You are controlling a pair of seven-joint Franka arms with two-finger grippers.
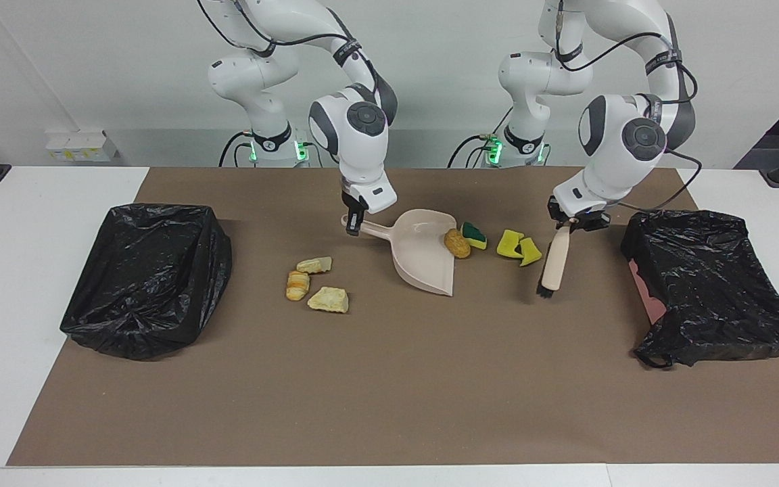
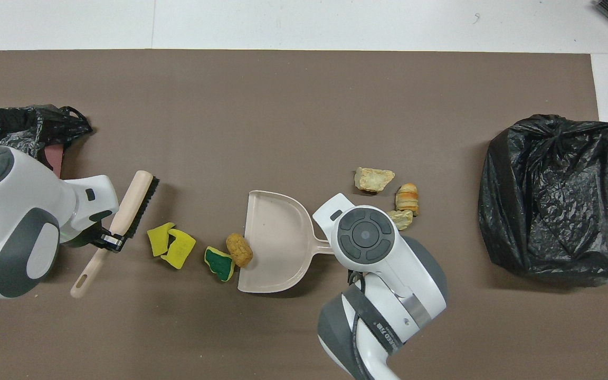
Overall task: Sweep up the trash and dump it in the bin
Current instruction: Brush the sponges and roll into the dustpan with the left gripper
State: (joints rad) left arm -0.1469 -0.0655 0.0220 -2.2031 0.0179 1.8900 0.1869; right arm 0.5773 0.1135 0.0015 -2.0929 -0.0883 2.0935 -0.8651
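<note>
My right gripper point(image 1: 354, 223) is shut on the handle of the beige dustpan point(image 1: 423, 260), which lies on the brown mat, also in the overhead view point(image 2: 277, 243). A brown lump point(image 1: 458, 243) sits at the pan's lip, a green-and-yellow sponge point(image 1: 475, 235) touching it. Two yellow sponge pieces point(image 1: 518, 246) lie between that sponge and the brush point(image 1: 555, 260). My left gripper point(image 1: 575, 222) is shut on the brush handle, bristles clear of the mat. Three bread chunks point(image 1: 314, 284) lie beside the pan toward the right arm's end.
A black-bagged bin point(image 1: 149, 277) stands at the right arm's end of the mat, another point(image 1: 707, 284) at the left arm's end. The mat's edge point(image 1: 389, 460) lies farthest from the robots.
</note>
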